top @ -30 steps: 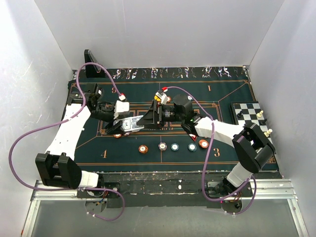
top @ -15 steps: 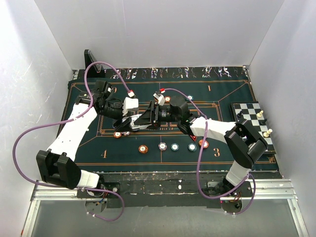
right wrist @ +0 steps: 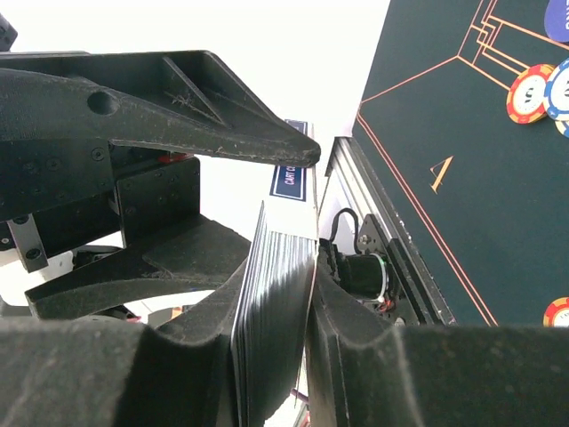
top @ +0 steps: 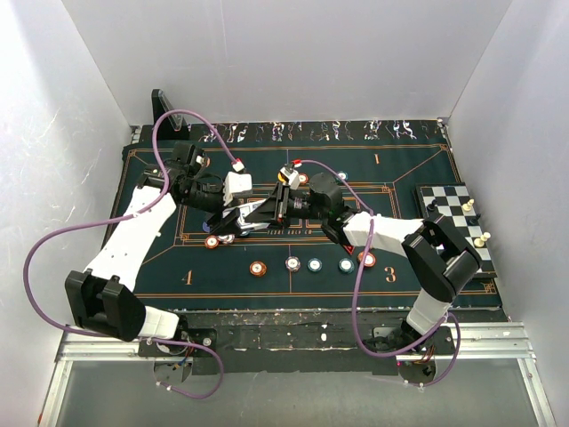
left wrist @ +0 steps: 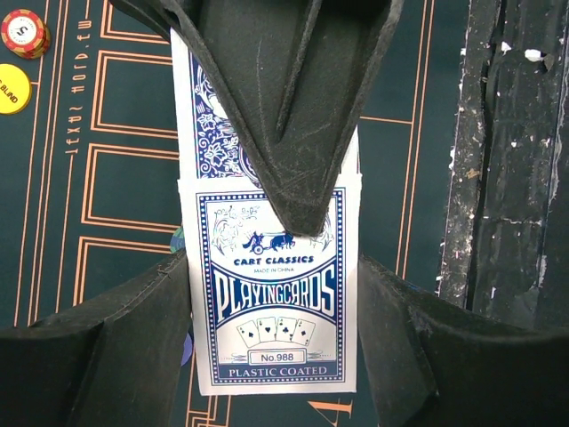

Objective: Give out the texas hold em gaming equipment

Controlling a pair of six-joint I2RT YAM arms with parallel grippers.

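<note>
From above, my left tool (top: pixel 229 216) and right tool (top: pixel 252 216) meet over the felt surface (top: pixel 418 178), at ten o'clock from the row of poker chips (top: pixel 313 264).

At my left wrist, the left tool is clenched on the card box (left wrist: pixel 277 302). The deck (left wrist: pixel 206 116) pokes out at twelve o'clock under my right finger.

At my right wrist, the right tool pinches the deck's two faces. I judge this the unboxing step, with dealing not yet begun. Next I should draw the deck straight out, toward three o'clock as seen from above, keeping the left grip firm so no cards fan loose.
</note>
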